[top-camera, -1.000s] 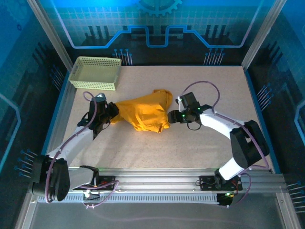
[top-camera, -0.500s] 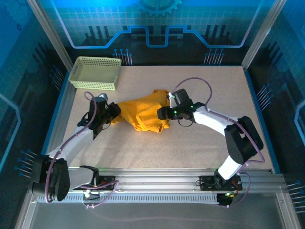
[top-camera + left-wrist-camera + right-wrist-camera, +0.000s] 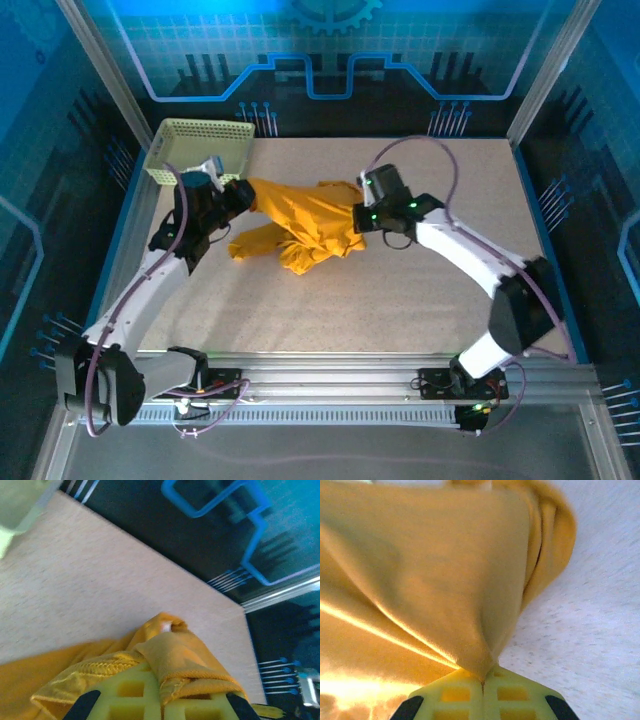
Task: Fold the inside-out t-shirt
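Note:
The inside-out t-shirt (image 3: 300,222) is a mustard-yellow cloth stretched between both arms above the middle of the table, with loose folds sagging below. My left gripper (image 3: 240,190) is shut on its left end; in the left wrist view a hemmed fold of the t-shirt (image 3: 185,660) is pinched between the yellow-green pads (image 3: 127,695). My right gripper (image 3: 357,214) is shut on the right end. In the right wrist view the t-shirt (image 3: 430,580) gathers to a point clamped between the pads (image 3: 515,695).
A pale yellow-green mesh basket (image 3: 200,152) stands at the back left corner, just behind my left wrist. The tabletop (image 3: 440,300) is bare to the right and front. A metal frame rail (image 3: 330,375) runs along the near edge.
My right gripper closed on the shirt's right end. Both arms rose and moved back, the left toward the basket, lifting the bunched shirt so it hangs between them.

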You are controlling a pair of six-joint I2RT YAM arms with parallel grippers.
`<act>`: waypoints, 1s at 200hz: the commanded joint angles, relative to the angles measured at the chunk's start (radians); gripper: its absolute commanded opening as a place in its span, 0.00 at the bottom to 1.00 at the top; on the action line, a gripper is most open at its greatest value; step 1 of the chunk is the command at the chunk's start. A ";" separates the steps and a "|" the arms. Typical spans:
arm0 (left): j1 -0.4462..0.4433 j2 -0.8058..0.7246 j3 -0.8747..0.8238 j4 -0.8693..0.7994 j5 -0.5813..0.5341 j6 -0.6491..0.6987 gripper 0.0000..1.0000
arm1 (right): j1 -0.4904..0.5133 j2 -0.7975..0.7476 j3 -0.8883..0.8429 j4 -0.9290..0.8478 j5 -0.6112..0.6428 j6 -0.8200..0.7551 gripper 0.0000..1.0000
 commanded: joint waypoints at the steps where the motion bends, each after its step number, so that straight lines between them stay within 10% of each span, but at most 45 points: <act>1: -0.107 -0.006 0.188 -0.019 0.038 0.076 0.00 | -0.018 -0.186 0.157 -0.168 0.148 -0.100 0.00; 30: -0.281 -0.028 0.338 -0.050 -0.058 0.193 0.00 | -0.017 -0.249 0.361 -0.313 0.204 -0.170 0.00; 75: -0.259 -0.038 0.258 -0.225 -0.413 0.156 0.00 | 0.056 -0.162 0.397 -0.356 0.191 -0.192 0.00; 133: -0.004 0.055 -0.090 -0.254 -0.249 0.000 0.00 | 0.080 0.068 0.207 -0.237 0.105 -0.136 0.62; 200: 0.049 0.168 -0.139 -0.198 -0.227 0.009 0.00 | 0.051 -0.056 -0.147 -0.166 0.098 -0.121 0.65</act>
